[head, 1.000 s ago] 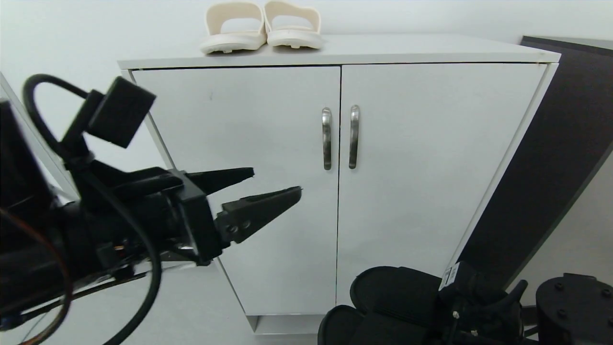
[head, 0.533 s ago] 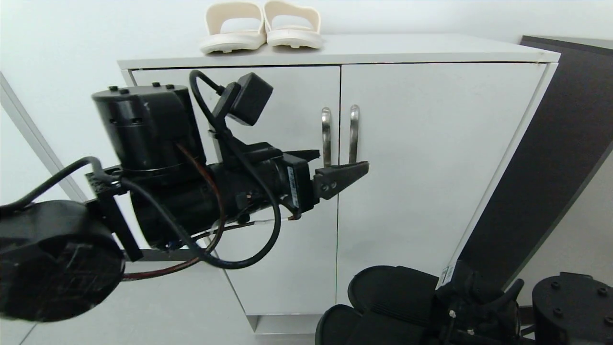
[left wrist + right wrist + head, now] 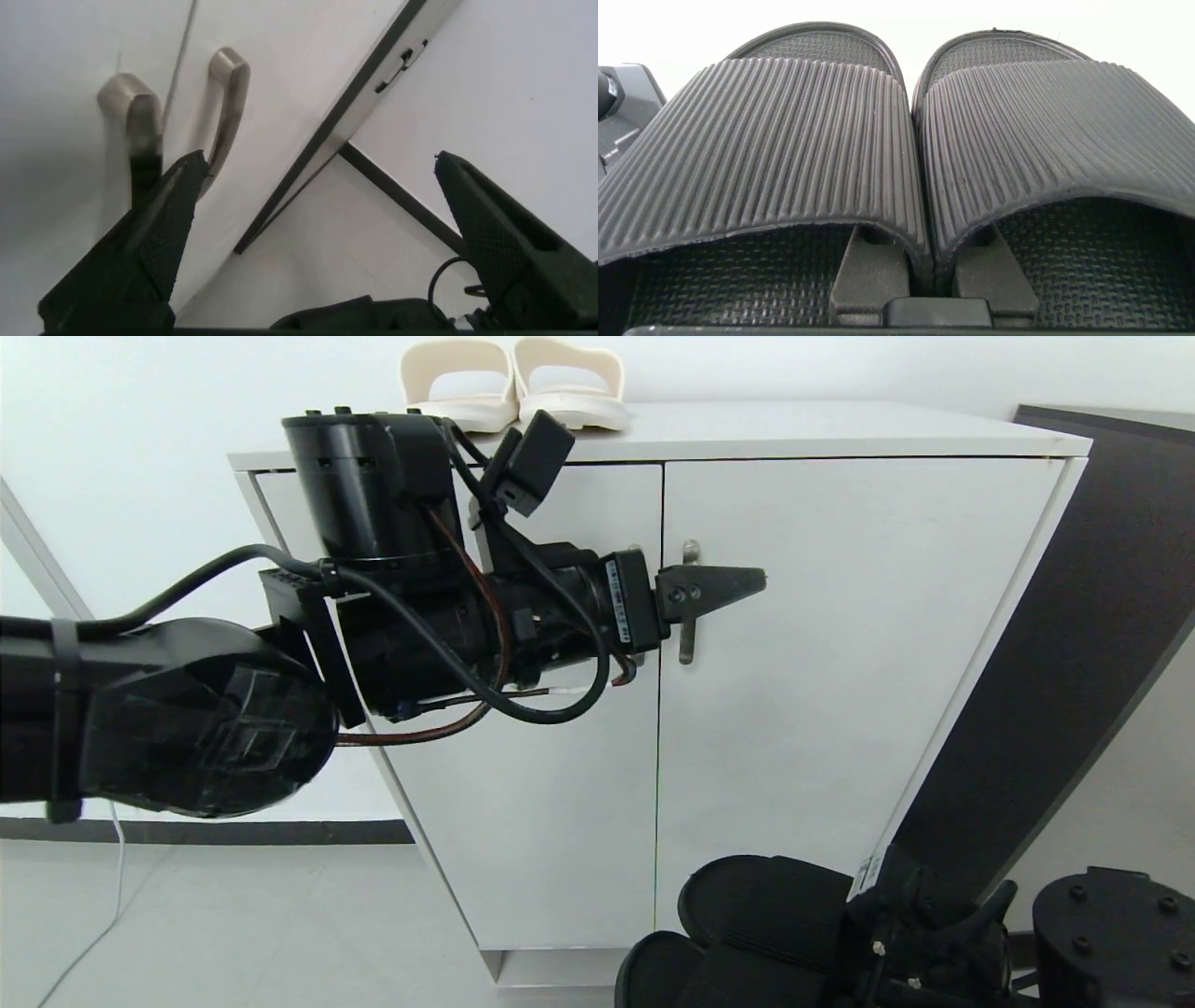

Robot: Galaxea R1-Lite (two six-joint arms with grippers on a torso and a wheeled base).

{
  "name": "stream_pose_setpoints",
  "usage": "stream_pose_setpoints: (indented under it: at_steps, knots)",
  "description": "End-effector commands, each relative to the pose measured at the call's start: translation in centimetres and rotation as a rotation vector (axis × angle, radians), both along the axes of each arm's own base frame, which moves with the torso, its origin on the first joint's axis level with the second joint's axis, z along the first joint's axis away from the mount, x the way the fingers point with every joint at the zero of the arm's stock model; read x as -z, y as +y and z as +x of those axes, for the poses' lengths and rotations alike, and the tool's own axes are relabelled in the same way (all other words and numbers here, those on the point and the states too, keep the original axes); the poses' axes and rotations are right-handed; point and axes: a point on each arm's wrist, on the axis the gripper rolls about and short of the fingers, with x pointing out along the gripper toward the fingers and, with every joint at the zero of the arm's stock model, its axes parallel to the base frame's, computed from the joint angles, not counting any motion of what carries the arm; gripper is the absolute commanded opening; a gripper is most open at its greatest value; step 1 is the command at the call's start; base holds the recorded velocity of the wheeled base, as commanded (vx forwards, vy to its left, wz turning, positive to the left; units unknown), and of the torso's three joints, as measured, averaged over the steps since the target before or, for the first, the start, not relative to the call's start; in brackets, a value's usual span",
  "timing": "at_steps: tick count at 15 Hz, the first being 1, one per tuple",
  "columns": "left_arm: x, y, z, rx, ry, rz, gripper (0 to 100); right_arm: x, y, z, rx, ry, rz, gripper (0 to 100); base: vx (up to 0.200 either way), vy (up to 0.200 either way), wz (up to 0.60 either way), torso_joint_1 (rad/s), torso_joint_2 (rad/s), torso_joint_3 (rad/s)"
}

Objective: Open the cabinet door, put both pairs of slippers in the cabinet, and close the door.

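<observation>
I have the left gripper [image 3: 747, 583] up at handle height in front of the white cabinet [image 3: 840, 709], right at the seam where its two doors meet. Both doors are shut. In the left wrist view the two fingers [image 3: 140, 252] stand wide apart with nothing between them, so that tool is released. The two metal handles [image 3: 227, 93] appear just past the tip of one finger; I cannot tell whether the finger touches them. From the head camera the finger crosses in front of the right door's handle [image 3: 687, 644], whose top and lower end stick out above and below it, while the left door's handle is mostly hidden behind the wrist.

The cream slippers [image 3: 513, 383] sit side by side on the cabinet top, toward its left end and back near the wall, soles down, toes pointing at me.

The black slippers [image 3: 747, 915] are low on my right, in front of the foot of the right door and clear of it. The right gripper [image 3: 931, 271] is clenched on them: one finger goes under each ribbed strap, and the two inner side walls are pinched together between them, so the pair [image 3: 785, 140] is held as one bundle.

A dark panel [image 3: 1074, 663] stands just to the right of the cabinet. A dark baseboard [image 3: 233, 831] runs along the white wall on the left, above a pale grey floor.
</observation>
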Motion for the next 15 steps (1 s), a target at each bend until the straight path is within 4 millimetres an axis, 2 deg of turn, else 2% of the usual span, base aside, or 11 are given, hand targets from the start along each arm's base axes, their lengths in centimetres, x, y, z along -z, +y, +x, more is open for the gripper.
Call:
stream_pose_setpoints:
  at_steps: [1,5,9,13,14,15]
  knots:
    - [0.6,-0.4,0.9,-0.030,0.009,0.009,100,0.1,0.0,0.0,0.000,0.002,-0.003,0,0.000,0.000,0.00,0.000,0.00,0.000]
    - [0.6,-0.6,2.0,-0.083,0.002,0.008,100,0.1,0.0,0.0,0.001,0.002,-0.004,0,0.000,0.000,0.00,0.000,0.00,0.000]
    - [1.8,-1.6,2.9,-0.080,0.018,0.033,100,0.1,0.0,0.0,-0.002,0.003,-0.004,0,0.000,0.000,0.00,0.000,0.00,0.000]
    - [2.0,-1.9,3.0,-0.083,0.013,0.041,100,0.1,0.0,0.0,-0.002,0.004,-0.006,0,0.000,0.000,0.00,0.000,0.00,0.000]
    - [1.9,-1.9,3.0,-0.098,0.008,0.038,0,0.2,0.0,0.0,-0.003,0.006,-0.008,0,0.000,0.000,0.00,0.000,0.00,0.000]
    - [1.8,-1.8,2.9,-0.104,0.008,0.038,0,0.3,0.0,0.0,-0.001,0.009,-0.010,0,0.000,0.000,0.00,0.000,0.00,0.000]
